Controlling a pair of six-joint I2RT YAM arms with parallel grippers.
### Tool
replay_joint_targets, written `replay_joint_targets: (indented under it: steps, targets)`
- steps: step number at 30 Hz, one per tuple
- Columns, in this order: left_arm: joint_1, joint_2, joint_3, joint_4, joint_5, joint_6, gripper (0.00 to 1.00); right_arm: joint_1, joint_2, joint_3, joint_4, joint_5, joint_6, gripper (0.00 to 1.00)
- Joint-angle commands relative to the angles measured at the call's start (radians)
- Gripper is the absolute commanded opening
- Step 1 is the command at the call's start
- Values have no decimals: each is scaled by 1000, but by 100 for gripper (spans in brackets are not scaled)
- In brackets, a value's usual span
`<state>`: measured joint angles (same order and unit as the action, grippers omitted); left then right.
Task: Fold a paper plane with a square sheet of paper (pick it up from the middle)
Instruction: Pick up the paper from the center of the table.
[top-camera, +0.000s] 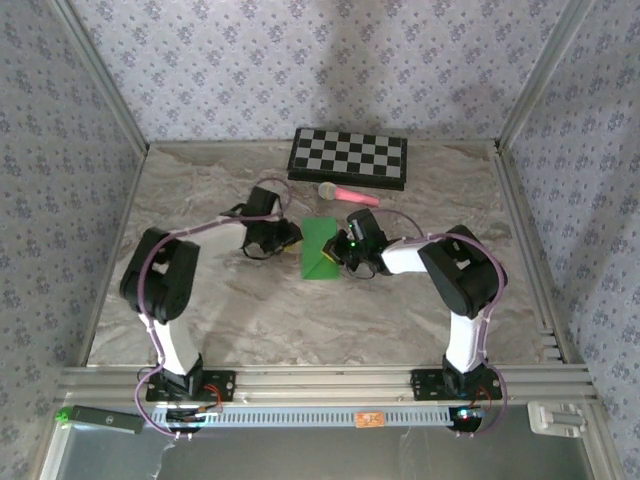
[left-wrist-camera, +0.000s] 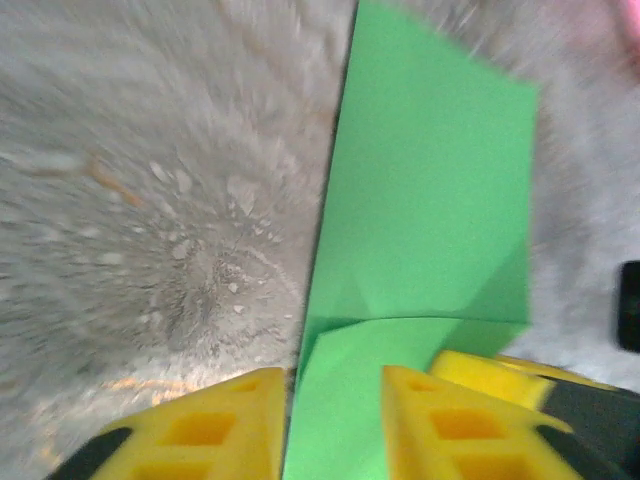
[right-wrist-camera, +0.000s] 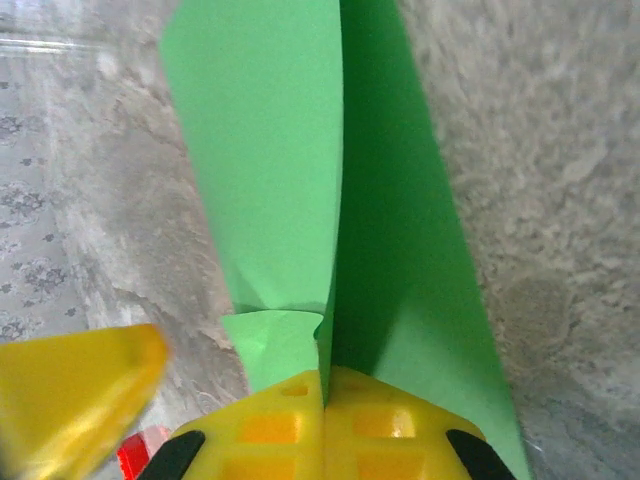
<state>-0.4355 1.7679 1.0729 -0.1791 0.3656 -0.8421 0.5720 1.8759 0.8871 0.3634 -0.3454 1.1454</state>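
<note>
The bright green square sheet of paper lies mid-table, partly folded, with a creased flap near its front end. My left gripper is at its left edge. In the left wrist view that gripper is open, its yellow fingers apart with the paper lying flat between and beyond them. My right gripper is at the middle of the paper's right edge. In the right wrist view its jaws are shut on a raised fold of the paper, which stands up along the middle crease.
A black-and-white checkered board lies at the back of the table, with a pink-handled microphone just in front of it, close behind the paper. Patterned walls and metal rails enclose the marble tabletop. The left gripper's yellow finger shows blurred beside my right jaws.
</note>
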Motion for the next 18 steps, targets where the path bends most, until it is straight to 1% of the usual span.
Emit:
replay_joint_targets:
  steps: [1, 3, 5, 6, 8, 9, 10, 13, 18]
  targets:
    - [71, -169, -39, 12, 103, 25, 46, -27, -92, 18, -14, -43, -104, 3]
    - [112, -236, -101, 67, 159, 16, 66, -40, -115, 33, -14, -85, -135, 2]
    - [140, -285, -144, 96, 202, 8, 79, -52, -133, 48, -13, -125, -149, 2]
    - [148, -303, -161, 106, 223, 4, 84, -56, -140, 58, -9, -144, -150, 2]
    - [150, -332, -190, 137, 261, -14, 91, -64, -148, 75, 2, -185, -144, 2]
    - [150, -341, -208, 166, 290, -35, 94, -67, -150, 83, 14, -208, -138, 2]
    - [150, -345, -223, 199, 316, -59, 100, -69, -150, 94, 24, -226, -129, 2]
    - [143, -349, -273, 335, 387, -155, 100, -69, -148, 128, 58, -278, -107, 2]
    - [99, -336, -307, 499, 422, -264, 100, -66, -131, 157, 134, -339, -41, 3]
